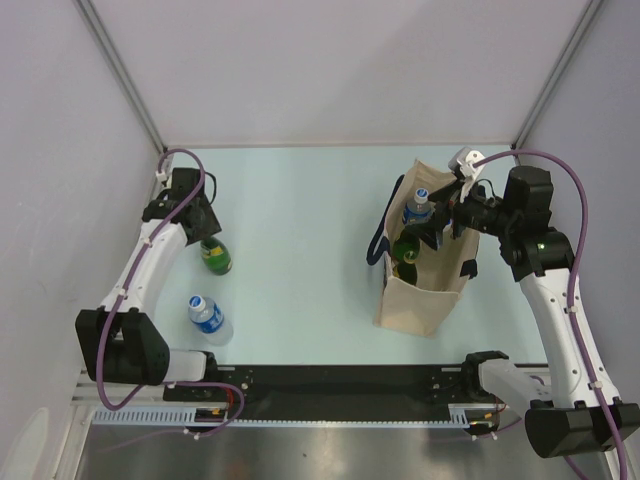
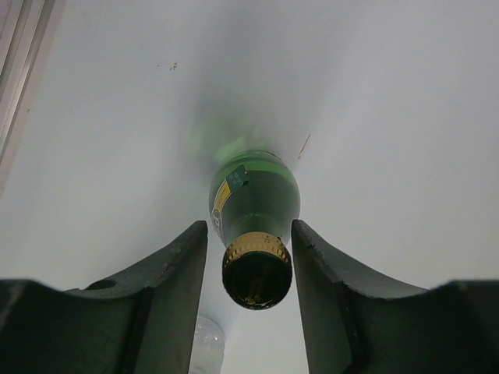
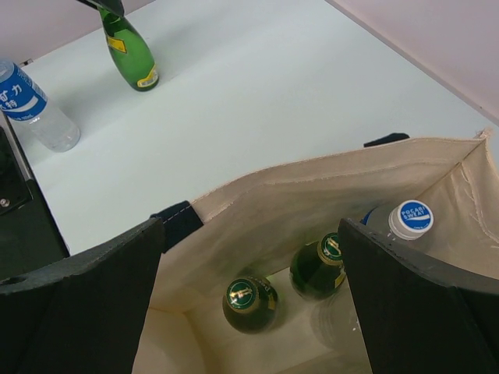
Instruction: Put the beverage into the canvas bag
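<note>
A green glass bottle [image 1: 214,256] with a gold cap band stands at the left of the table. My left gripper [image 1: 202,226] is open, and in the left wrist view [image 2: 249,231] its jaws stand on either side of the bottle's neck [image 2: 256,204] with a gap on each side. The beige canvas bag [image 1: 428,290] with navy handles stands upright at the right. My right gripper [image 1: 442,224] is open and empty above the bag's mouth [image 3: 251,234]. Inside the bag are two green bottles [image 3: 249,302] [image 3: 320,266] and a white-capped clear bottle [image 3: 407,220].
A clear water bottle [image 1: 209,318] with a blue label stands near the front left, close to the green bottle; it also shows in the right wrist view [image 3: 30,105]. Grey walls close off the table at the back and both sides. A black rail [image 1: 340,385] runs along the near edge.
</note>
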{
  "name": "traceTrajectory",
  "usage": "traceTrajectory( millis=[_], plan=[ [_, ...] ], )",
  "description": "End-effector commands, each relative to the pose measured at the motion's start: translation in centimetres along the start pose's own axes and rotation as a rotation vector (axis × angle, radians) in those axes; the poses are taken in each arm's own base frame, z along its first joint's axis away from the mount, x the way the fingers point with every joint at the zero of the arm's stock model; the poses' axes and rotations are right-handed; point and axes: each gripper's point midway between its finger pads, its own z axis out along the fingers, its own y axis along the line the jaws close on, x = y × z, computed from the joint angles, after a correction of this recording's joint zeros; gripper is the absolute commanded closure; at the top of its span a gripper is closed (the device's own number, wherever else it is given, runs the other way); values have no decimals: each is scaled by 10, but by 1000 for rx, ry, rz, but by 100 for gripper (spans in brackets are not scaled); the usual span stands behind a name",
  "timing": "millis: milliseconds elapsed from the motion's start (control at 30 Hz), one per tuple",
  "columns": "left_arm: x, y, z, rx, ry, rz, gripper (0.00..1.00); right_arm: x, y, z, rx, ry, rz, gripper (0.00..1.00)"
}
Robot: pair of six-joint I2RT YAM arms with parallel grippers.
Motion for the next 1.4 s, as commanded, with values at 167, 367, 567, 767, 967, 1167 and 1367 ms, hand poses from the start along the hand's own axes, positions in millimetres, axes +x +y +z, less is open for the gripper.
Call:
traceTrajectory(
  millis=[167, 367, 567, 767, 967, 1167, 1367],
  plan=[
    [-25, 2, -26, 40, -90, 29, 48, -12, 4, -3, -13, -41, -16, 0],
    [-22, -1, -23, 52, -72, 34, 49, -16, 6, -5, -14, -49, -27, 0],
    [-23, -3, -20, 55, -72, 45, 55, -18, 6, -6, -14, -51, -31, 0],
    [-30, -8, -24, 83, -92, 70, 79, -19, 8, -5, -31, -53, -32, 0],
    [-40, -33, -51, 247, -159, 116, 100, -24, 14, -4, -71, -56, -56, 0],
    [-42, -75, -96, 441, -239, 231, 100, -30, 28, 2, -154, -63, -83, 0],
    [-35, -129, -149, 661, -302, 399, 100, -35, 56, 16, -295, -75, -112, 0]
  ],
)
